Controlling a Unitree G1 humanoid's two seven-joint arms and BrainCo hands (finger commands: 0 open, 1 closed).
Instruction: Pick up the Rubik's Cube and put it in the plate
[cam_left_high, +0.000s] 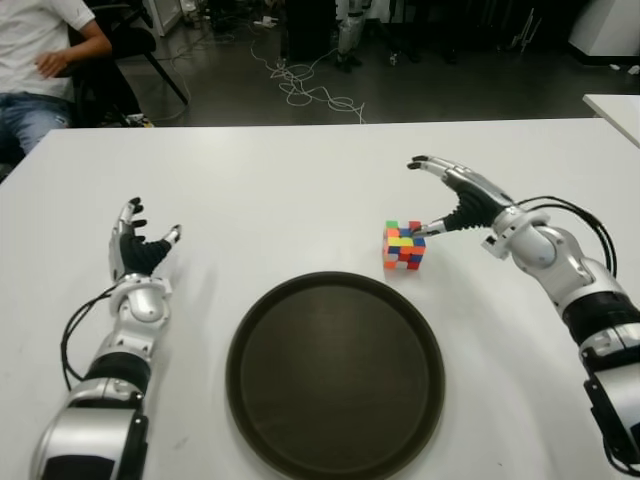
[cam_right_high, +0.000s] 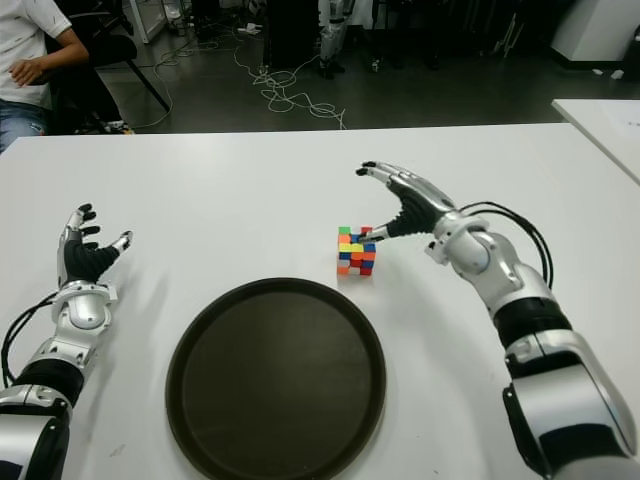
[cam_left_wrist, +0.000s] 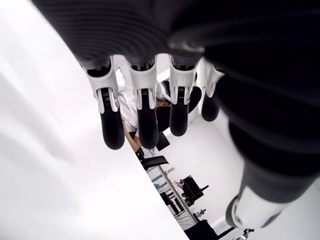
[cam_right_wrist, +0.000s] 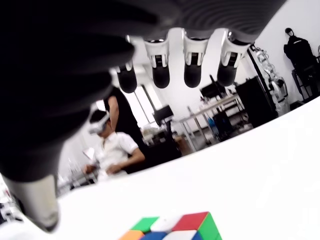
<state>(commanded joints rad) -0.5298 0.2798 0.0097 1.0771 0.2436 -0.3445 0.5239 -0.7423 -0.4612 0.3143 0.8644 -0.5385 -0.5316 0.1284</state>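
Observation:
The Rubik's Cube (cam_left_high: 403, 246) stands on the white table (cam_left_high: 300, 180), just beyond the far right rim of the dark round plate (cam_left_high: 335, 375). My right hand (cam_left_high: 440, 195) hovers right of the cube with fingers spread; its thumb tip reaches down close to the cube's top right corner, and nothing is held. From the right wrist camera the cube's top (cam_right_wrist: 172, 227) shows below the extended fingers (cam_right_wrist: 192, 72). My left hand (cam_left_high: 140, 240) is open at the left of the plate, palm facing right, holding nothing.
A seated person (cam_left_high: 45, 60) is beyond the table's far left corner. Cables (cam_left_high: 310, 85) lie on the floor behind the table. Another white table's corner (cam_left_high: 615, 110) shows at the far right.

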